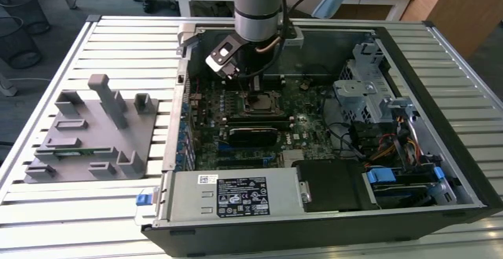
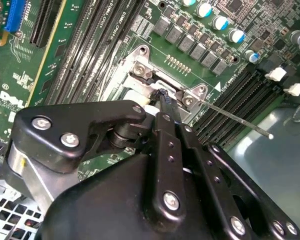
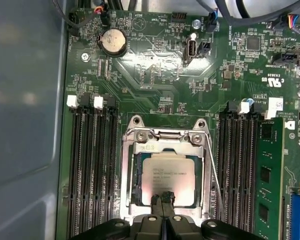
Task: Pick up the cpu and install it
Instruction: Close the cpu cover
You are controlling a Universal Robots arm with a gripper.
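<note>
On the desk [image 1: 102, 41], near its edge at the exterior view's left, stands a grey fixture [image 1: 94, 135] with a loose memory stick [image 1: 79, 151] lying in it, small and hard to make out; beside it, filling the desk's middle and the exterior view's right, lies the open computer case [image 1: 314, 231], its power supply [image 1: 235, 197] along the near wall. The arm [image 1: 258, 6] reaches down into the case, cut off at the picture's top, and the gripper [image 1: 255, 85] hangs over the socket, masking what sits in it; further toward the exterior view's right stands the drive cage [image 1: 357, 91].

In the first wrist view the cpu [image 3: 169, 177] lies flat inside the socket [image 3: 166, 137], one edge hidden behind the gripper [image 3: 163, 197]; the jaws are drawn together with only a thin seam between them (nothing gripped), tips at the chip's bottom edge. The lever [image 3: 213, 170] runs beside the socket, and a seated memory stick [image 3: 268, 185] fills a slot beyond it. In the second wrist view the gripper [image 2: 162, 97] body covers most of the socket.
</note>
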